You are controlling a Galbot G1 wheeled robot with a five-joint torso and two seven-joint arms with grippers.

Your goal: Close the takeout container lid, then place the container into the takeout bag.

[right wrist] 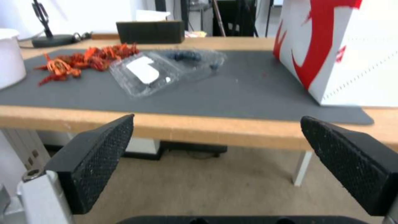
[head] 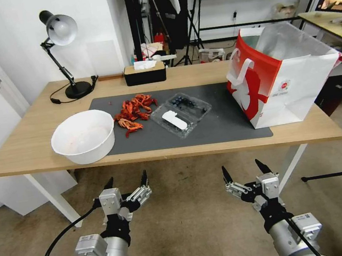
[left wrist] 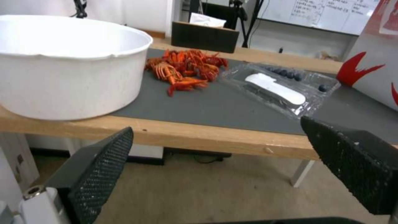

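Head view: we wait short of the surface point(head: 34, 151), nothing done yet.
Takeout container point(head: 181, 114) lies flat on the mat, lid point(head: 171, 121) flung open; takeout bag point(head: 278, 75) stands ready beside it; left gripper point(head: 126, 180) and right gripper point(head: 242, 169) hang low, fingers spread wide, empty.
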